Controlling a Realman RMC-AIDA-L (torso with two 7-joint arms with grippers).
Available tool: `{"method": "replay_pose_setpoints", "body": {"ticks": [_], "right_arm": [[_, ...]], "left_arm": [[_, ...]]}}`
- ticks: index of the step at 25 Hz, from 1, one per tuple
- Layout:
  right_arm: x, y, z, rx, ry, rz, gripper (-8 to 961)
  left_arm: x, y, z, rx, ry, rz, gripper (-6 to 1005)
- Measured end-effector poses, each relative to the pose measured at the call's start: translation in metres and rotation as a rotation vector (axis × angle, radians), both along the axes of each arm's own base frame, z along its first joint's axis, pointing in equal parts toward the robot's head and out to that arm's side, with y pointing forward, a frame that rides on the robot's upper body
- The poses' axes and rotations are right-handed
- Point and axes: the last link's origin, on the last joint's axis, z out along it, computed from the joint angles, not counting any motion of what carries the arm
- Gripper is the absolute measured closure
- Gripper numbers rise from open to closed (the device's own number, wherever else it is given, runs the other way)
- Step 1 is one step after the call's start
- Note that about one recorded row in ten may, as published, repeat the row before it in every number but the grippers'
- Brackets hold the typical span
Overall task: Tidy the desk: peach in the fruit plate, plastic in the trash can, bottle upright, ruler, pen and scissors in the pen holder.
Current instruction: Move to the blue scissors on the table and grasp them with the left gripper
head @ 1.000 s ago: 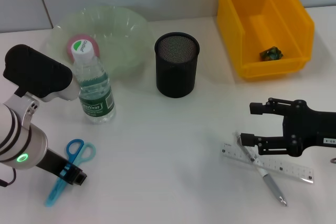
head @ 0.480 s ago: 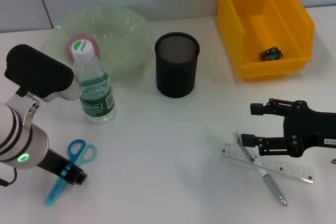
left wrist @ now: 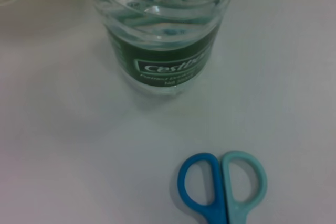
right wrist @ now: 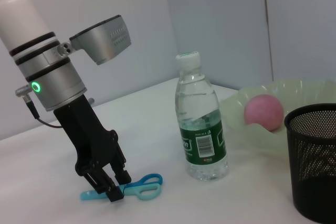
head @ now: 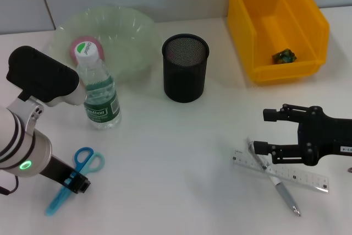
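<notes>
In the head view the left gripper (head: 77, 182) sits near the desk's front left corner, fingers down over the blades of the blue-handled scissors (head: 74, 179), which have slid slightly rightward since a second ago as the jaws closed a little. The clear plastic water bottle (head: 98, 92) stands upright before the pale green fruit plate (head: 132, 31) holding the pink peach (head: 77, 47); the black mesh pen holder (head: 185, 67) and yellow trash bin (head: 275, 23) are unmoved. The right gripper (head: 265, 131) hangs spread above the clear ruler (head: 305, 179) and silver pen (head: 283, 191), unchanged. The left wrist view shows bottle and scissor loops. The right wrist view shows the left fingers straddling the scissors, slightly apart.
</notes>
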Motion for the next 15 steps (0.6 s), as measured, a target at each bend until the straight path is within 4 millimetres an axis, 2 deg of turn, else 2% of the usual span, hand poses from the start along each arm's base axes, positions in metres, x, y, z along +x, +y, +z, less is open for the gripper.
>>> {"method": "replay_pose_setpoints", "body": {"ticks": [15], "right_arm": [[0.0007,-0.0008,0.0000,0.000,0.000,-0.003,121]], "left_arm": [[-0.0002,-0.0004,-0.0037,-0.017,0.015,-0.005,599]]}}
